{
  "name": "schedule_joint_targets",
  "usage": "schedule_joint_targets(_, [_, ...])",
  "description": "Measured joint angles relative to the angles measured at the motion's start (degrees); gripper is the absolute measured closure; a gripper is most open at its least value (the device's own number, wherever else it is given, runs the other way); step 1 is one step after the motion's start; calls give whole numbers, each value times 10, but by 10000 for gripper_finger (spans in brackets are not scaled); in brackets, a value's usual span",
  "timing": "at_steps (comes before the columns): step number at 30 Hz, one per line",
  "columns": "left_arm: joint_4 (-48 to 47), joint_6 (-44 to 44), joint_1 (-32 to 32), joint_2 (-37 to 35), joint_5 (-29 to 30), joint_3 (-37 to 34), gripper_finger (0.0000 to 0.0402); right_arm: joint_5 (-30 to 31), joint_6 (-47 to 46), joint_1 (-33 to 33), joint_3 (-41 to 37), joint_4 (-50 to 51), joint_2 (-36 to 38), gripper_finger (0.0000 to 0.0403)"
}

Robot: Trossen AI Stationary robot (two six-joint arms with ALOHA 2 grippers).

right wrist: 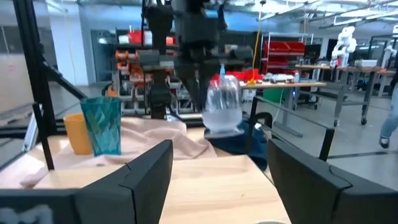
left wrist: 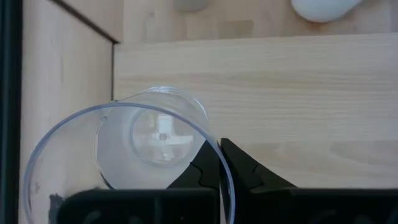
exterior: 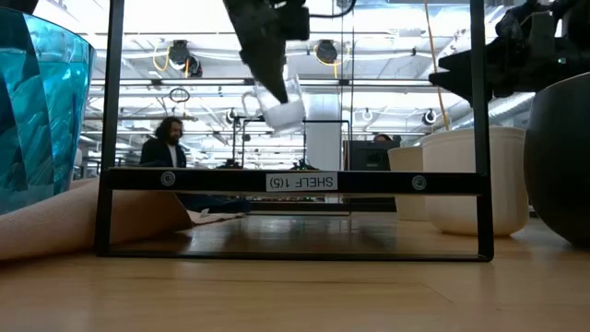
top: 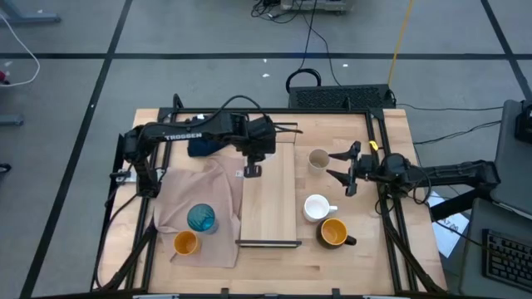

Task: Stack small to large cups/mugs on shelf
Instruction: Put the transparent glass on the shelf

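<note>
My left gripper (top: 252,164) is shut on the clear glass (left wrist: 155,130), above the far left part of the light-wood shelf (top: 274,203). My right gripper (top: 334,165) is open and empty, just right of the beige-grey cup (top: 318,159), which stands on the table right of the shelf. The white mug (top: 316,208) and the dark-handled orange mug (top: 334,233) stand nearer, also on the table. The teal ribbed tumbler (top: 201,218) and the small orange cup (top: 185,242) stand on the beige cloth (top: 187,195), left of the shelf. My left gripper holds the clear glass by its wall at the rim (left wrist: 216,154), with one finger inside the glass and one outside. The fingers come from above, pointing down. The glass (exterior: 281,103) hangs tilted below them, lifted clear of the shelf.
The shelf's black end frame (exterior: 295,181) stands at its near end. A dark blue cloth (top: 202,147) lies at the far left under my left arm. The table's black frame rails (top: 391,216) run along its sides. People show in the room beyond.
</note>
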State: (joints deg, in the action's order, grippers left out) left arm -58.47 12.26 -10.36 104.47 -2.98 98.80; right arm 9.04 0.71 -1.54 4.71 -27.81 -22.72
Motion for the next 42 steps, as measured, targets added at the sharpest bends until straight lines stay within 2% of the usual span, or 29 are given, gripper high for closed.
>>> schedule_joint_targets(7, [-15, 4, 31, 0, 20, 31, 401, 0, 62, 0, 81, 11, -79, 143])
schedule_joint_targets(11, [-17, -8, 44, 0, 36, 34, 401, 0, 67, 0, 127, 31, -119, 142])
schedule_joint_targets(20, [-23, -20, 48, 0, 46, 34, 401, -1, 75, 0, 134, 29, -164, 142])
schedule_joint_targets(25, [-35, 56, 49, 0, 46, 34, 401, -1, 75, 0, 134, 29, -169, 142])
schedule_joint_targets(30, [-73, 244, 67, 0, 56, 33, 401, -1, 75, 0, 134, 28, -169, 142])
schedule_joint_targets(33, [-72, 300, 84, 0, 93, 33, 401, -1, 75, 0, 134, 28, -169, 142])
schedule_joint_targets(39, [-57, 305, 98, 0, 122, 33, 401, -1, 76, 0, 134, 28, -169, 142])
schedule_joint_targets(42, [-51, 239, 94, 0, 139, 33, 401, -1, 76, 0, 134, 28, -169, 142])
